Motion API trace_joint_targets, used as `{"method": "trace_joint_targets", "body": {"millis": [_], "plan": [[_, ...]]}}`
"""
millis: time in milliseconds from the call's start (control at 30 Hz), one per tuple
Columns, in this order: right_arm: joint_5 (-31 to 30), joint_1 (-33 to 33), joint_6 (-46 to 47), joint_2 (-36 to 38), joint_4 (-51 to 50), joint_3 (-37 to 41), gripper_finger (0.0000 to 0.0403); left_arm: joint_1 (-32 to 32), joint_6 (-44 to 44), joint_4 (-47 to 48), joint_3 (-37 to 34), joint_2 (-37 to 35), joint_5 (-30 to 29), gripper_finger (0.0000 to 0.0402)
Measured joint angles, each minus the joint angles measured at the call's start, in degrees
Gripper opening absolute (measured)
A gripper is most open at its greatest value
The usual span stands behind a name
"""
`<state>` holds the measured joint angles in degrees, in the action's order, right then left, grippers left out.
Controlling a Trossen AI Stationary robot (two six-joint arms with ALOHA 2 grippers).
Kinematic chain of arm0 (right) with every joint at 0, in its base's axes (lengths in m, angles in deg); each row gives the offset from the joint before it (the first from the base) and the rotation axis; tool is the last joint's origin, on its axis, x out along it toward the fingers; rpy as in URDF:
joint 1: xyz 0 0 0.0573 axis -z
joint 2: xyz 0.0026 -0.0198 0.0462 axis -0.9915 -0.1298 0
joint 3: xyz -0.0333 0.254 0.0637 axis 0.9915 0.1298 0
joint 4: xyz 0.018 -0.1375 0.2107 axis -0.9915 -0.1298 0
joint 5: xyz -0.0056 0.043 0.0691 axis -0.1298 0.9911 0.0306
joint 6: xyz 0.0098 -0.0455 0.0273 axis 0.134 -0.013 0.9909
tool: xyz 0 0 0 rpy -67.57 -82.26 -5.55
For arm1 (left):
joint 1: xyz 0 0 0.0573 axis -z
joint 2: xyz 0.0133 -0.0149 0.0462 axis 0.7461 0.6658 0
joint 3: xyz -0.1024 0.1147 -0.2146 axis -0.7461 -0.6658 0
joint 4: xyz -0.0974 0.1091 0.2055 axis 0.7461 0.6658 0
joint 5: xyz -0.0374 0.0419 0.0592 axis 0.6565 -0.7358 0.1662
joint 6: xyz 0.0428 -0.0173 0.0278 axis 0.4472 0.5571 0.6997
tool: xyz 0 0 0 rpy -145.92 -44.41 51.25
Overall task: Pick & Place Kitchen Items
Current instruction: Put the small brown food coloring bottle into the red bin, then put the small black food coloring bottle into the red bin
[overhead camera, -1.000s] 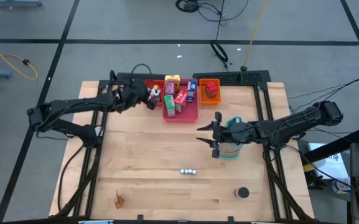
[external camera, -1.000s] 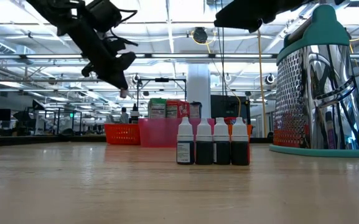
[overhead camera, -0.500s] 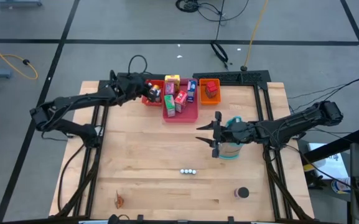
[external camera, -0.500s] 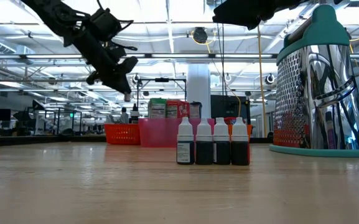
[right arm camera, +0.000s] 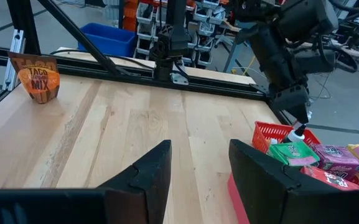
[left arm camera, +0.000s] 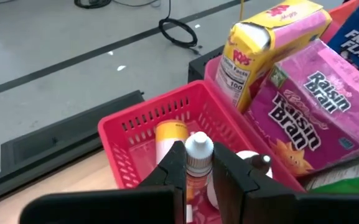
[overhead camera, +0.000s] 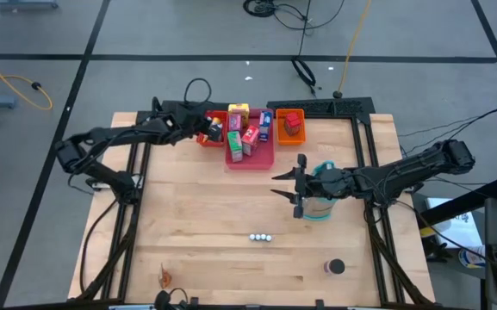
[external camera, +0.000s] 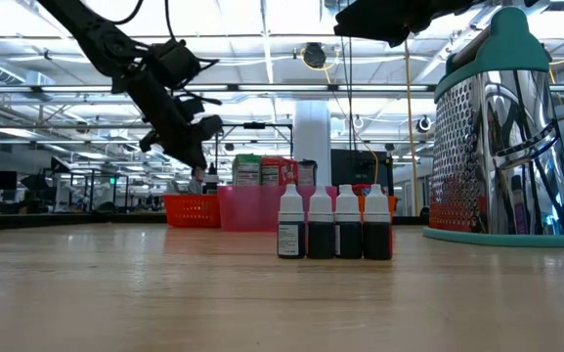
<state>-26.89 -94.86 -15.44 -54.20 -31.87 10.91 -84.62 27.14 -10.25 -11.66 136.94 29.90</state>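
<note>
A red slotted basket is showing beside a yellow Pops box, a magenta Raisin Bran box and a white-capped bottle.

Four small bottles stand touching before the pink tray.

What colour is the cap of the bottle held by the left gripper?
White, clearest in the left wrist view: bottle, left gripper.

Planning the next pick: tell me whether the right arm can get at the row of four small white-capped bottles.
Probably yes. The right gripper hovers open beside the teal-and-steel grater, and bare wooden table lies between it and the bottle row.
</note>
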Motion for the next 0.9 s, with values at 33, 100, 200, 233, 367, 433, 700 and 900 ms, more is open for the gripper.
{"method": "trace_joint_targets", "body": {"millis": [33,100,200,233,367,433,700,900], "plan": [[-0.02,0.0,-0.02,0.0,0.02,0.0,0.0155,0.0,-0.05,-0.25,0.0,0.23,0.02,0.0037],[-0.01,0.0,-0.04,0.0,0.0,0.0,0.0155,0.0,-0.23,-0.71,0.0,0.62,0.31,0.0037],[0.0,0.0,-0.13,0.0,0.0,0.0,0.0155,0.01,-0.23,-1.05,0.0,0.71,0.98,0.0038],[-0.02,0.0,-0.15,0.0,0.0,0.0,0.0155,0.07,-0.13,-1.2,0.0,0.71,0.96,0.0038],[0.0,0.0,-0.15,0.0,0.0,0.0,0.0155,0.07,0.24,-0.96,0.0,0.71,1.02,0.0048],[-0.02,0.0,-0.15,0.0,-0.02,0.0,0.0155,0.07,0.24,-0.87,0.0,0.71,1.09,0.0071],[0.0,0.0,-0.15,0.0,-0.02,0.0,0.0155,0.07,0.22,-0.96,0.0,0.71,1.11,0.0183],[0.0,0.0,-0.12,0.0,-0.02,0.0,0.0155,0.23,-0.37,-0.88,0.0,0.71,3.15,0.0222]]}}
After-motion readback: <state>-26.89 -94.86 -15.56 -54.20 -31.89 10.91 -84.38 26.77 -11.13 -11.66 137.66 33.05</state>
